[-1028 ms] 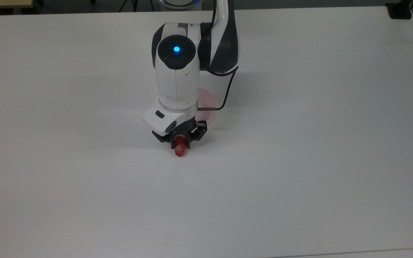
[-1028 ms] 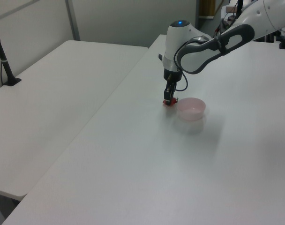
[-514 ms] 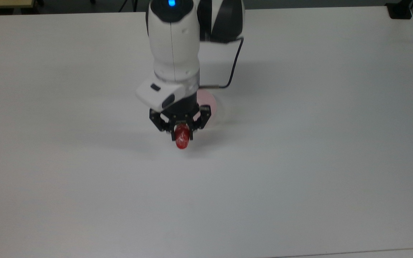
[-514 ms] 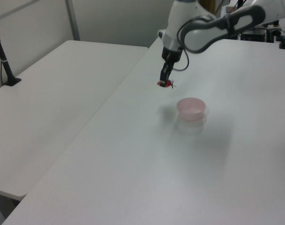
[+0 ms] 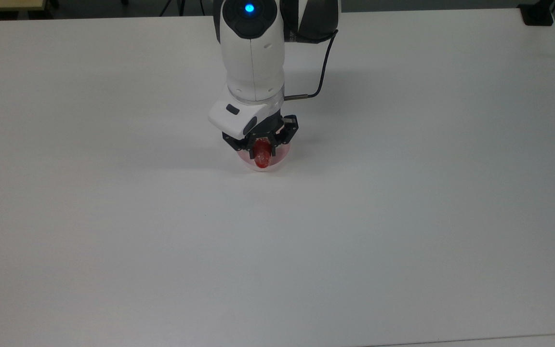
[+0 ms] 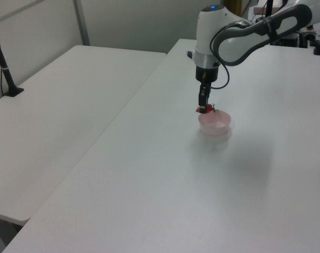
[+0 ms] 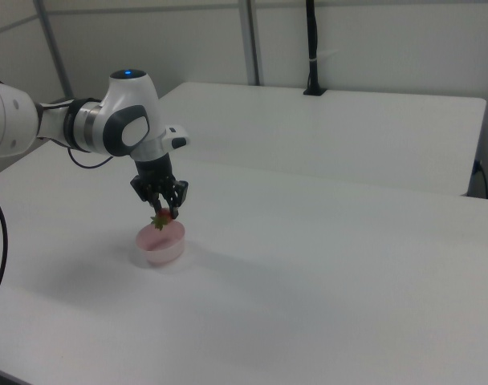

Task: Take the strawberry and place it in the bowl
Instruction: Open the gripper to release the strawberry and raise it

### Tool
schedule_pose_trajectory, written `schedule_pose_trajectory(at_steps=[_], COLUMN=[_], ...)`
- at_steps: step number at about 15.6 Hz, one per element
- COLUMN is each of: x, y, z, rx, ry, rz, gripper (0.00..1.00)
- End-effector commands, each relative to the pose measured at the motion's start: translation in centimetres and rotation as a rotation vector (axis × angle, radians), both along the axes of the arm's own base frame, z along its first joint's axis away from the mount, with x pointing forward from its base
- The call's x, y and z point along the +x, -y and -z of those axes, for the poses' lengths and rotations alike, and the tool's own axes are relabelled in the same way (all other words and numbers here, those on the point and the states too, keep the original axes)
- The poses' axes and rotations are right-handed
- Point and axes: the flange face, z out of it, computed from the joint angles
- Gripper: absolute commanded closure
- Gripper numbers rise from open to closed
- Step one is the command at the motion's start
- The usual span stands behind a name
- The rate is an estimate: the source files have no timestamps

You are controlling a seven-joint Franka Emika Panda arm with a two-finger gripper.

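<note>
One gap matters: the strawberry (image 5: 261, 158), clamped in the gripper (image 5: 261, 148), hangs just above the pink bowl (image 7: 160, 246), over its rim's near edge.

Top view. The white arm (image 5: 253, 53) reaches down the middle of the white table (image 5: 403, 217) from the top view's upper edge, a blue light lit on its upper joint. A black cable (image 5: 323, 67) loops along the arm on the top view's right. The black gripper (image 5: 261, 150) points toward the table with its fingers closed on the strawberry (image 5: 261, 158), whose red body hangs below the fingertips. The pale pink bowl (image 5: 283, 154) lies directly under the gripper, largely covered by it; the strawberry appears to sit above the bowl's opening, though its height over the rim cannot be judged.
</note>
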Motion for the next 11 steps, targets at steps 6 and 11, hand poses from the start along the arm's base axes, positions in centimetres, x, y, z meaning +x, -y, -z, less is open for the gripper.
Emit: schedule_pose_trajectory(at_steps=[6, 11], x=[-2.0, -5.8], y=[0.1, 3.2], z=[-2.1, -11.5], rx=[0.019, -0.062], ry=[-0.031, -0.117], rz=[0.019, 0.060], gripper=[0.00, 0.00])
